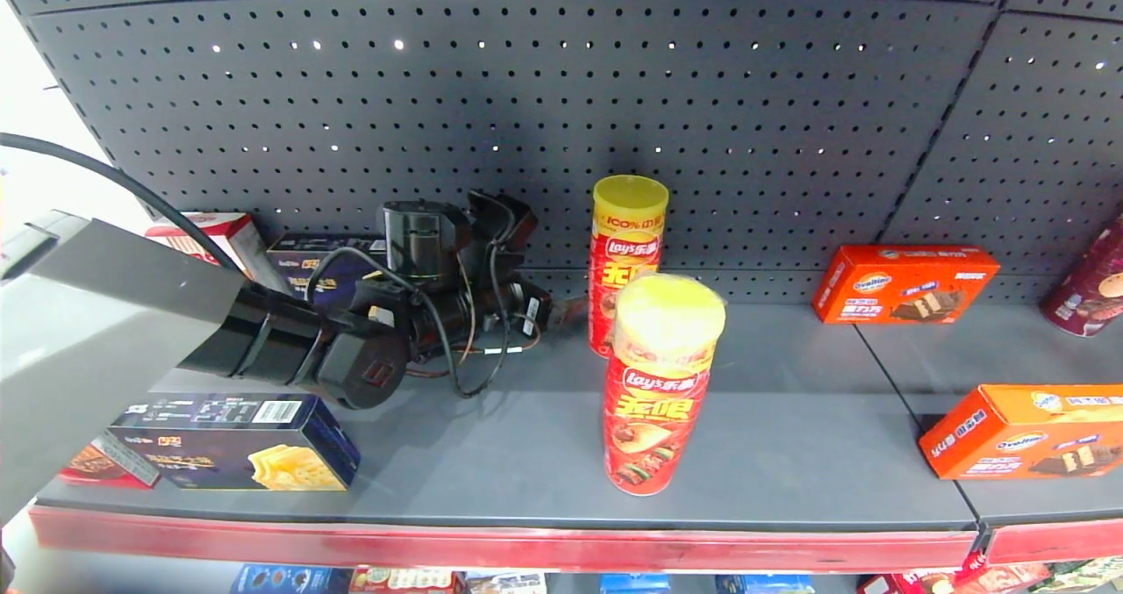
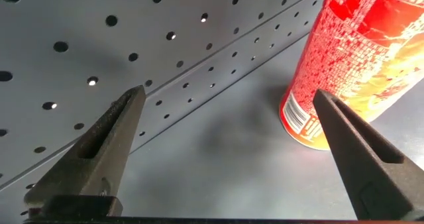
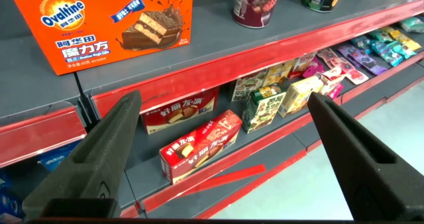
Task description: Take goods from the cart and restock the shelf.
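Note:
Two red chip cans with yellow lids stand upright on the grey shelf (image 1: 790, 454): one at the back (image 1: 625, 256) near the pegboard, one nearer the front (image 1: 660, 383). My left gripper (image 1: 561, 309) lies low over the shelf just left of the back can, open and holding nothing. In the left wrist view its dark fingers (image 2: 99, 151) are spread wide, with the back can (image 2: 358, 65) beyond the gap, to one side of it, and nothing between them. My right gripper (image 3: 225, 158) is open and empty, off the shelf, over lower shelves of boxed goods.
A dark blue cracker box (image 1: 237, 440) lies at the front left, more boxes (image 1: 224, 239) behind the left arm. Orange chocolate boxes sit at the right (image 1: 904, 282) and front right (image 1: 1026, 432). A maroon can (image 1: 1092, 282) stands at the far right. The shelf has a red front edge (image 1: 491, 546).

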